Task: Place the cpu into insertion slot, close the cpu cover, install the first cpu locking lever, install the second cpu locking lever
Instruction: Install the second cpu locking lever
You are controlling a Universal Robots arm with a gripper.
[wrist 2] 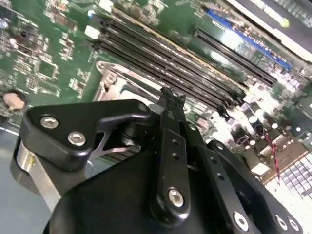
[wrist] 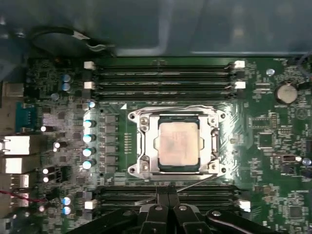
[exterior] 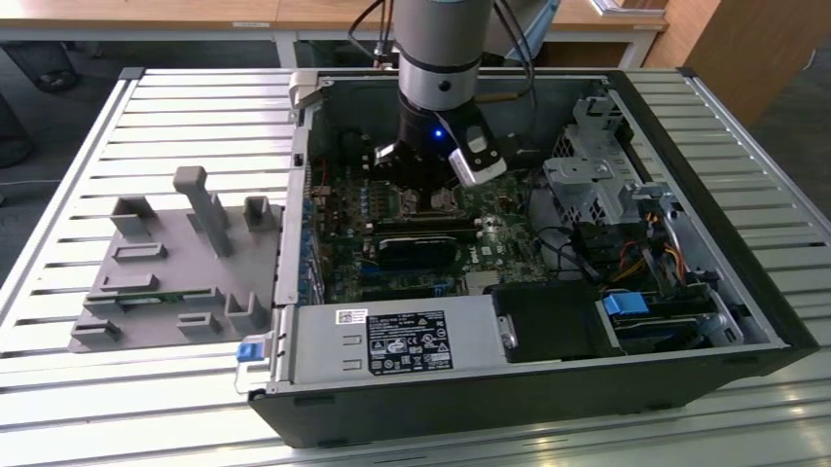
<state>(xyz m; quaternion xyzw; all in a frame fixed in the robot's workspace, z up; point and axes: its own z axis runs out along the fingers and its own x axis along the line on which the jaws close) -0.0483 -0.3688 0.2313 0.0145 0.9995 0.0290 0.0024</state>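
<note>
First wrist view: cpu [wrist: 178, 145] flat, square in insertion slot [wrist: 176, 171]; cover apparently down.

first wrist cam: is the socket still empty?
No. The cpu sits in the insertion slot, its silver top showing through the opening of the cpu cover.

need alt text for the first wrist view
A silver-topped cpu sits in its socket on a green circuit board, with the metal cover closed around it. Black memory slots run on either side, and the black gripper is just beside the socket.
</note>
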